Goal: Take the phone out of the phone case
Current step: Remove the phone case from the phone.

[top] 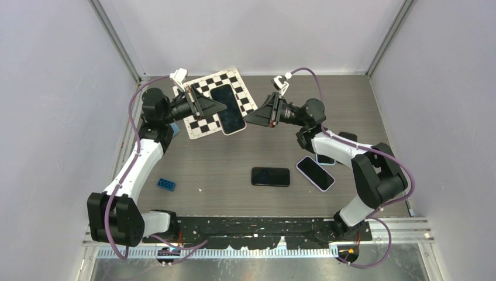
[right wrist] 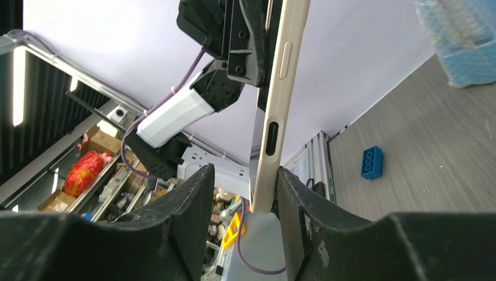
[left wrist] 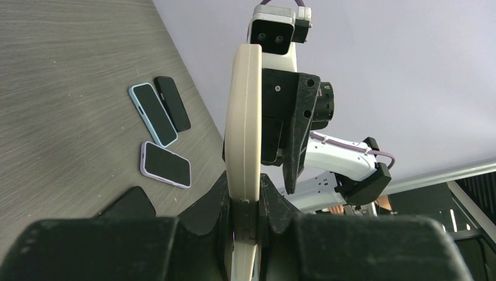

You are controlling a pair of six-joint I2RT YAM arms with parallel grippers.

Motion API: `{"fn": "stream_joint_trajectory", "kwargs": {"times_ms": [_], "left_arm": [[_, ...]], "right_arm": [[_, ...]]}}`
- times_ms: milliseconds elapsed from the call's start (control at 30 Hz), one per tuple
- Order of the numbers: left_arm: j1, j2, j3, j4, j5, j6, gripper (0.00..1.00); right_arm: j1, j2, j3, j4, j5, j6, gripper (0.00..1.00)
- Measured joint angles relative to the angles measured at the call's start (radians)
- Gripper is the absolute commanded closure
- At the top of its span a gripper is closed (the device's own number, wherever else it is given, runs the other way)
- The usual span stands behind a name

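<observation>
Phone sits in its cream case, held up in the air over the checkerboard at the far side of the desk, screen facing up in the top view.

Left pincer is clenched on one long edge of the case. In the left wrist cam the case runs edge-on straight up from between the fingers, w/ no gap either side.

Right pincer comes in from the opp. side and straddles the end of the case w/ the port slot. Its jaws stand apart: one finger is clear of the case w/ daylight between, and the other looks to be against it, tho the angle is too poor to be sure. Not a clamp.

Lying flat on the desk, well apart from the held one: a black phone and, just beside it, a lilac-cased phone. More phones are partly hidden behind the right arm. Blue brick lies near the left arm.
</observation>
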Motion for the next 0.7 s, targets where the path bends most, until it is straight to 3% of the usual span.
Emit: {"fn": "stream_joint_trajectory", "kwargs": {"times_ms": [100, 467, 700], "left_arm": [[0.000, 0.000, 0.002, 0.000, 0.013, -0.001, 1.00], [0.000, -0.002, 0.021, -0.002, 0.033, 0.000, 1.00], [0.001, -0.002, 0.024, -0.024, 0.048, -0.006, 1.00]], "right_arm": [[0.011, 0.004, 0.004, 0.012, -0.037, 0.002, 0.53], [0.025, 0.005, 0.004, -0.042, -0.112, -0.059, 0.75], [0.040, -0.024, 0.008, -0.148, -0.122, -0.145, 0.98]]}}
